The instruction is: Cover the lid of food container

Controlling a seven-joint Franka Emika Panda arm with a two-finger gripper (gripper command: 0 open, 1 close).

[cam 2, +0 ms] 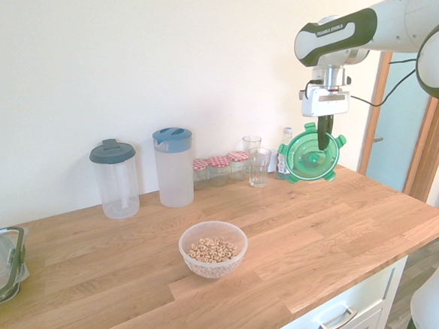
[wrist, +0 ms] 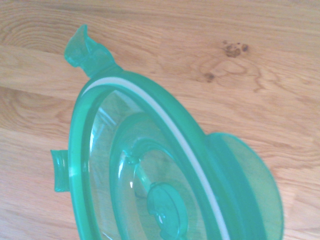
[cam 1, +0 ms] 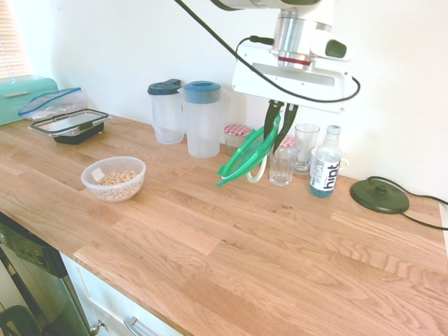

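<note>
The claw [cam 1: 281, 126] is clamped on the green lid [cam 1: 246, 155], tilted above the bench [cam 1: 231, 252]; I'd level it over the cereal bowl [cam 1: 114, 179] before lowering.

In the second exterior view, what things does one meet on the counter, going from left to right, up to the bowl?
Dark-rimmed rectangular container → pitcher with a dark lid → pitcher with a blue lid → clear bowl of beige cereal rings.
</note>
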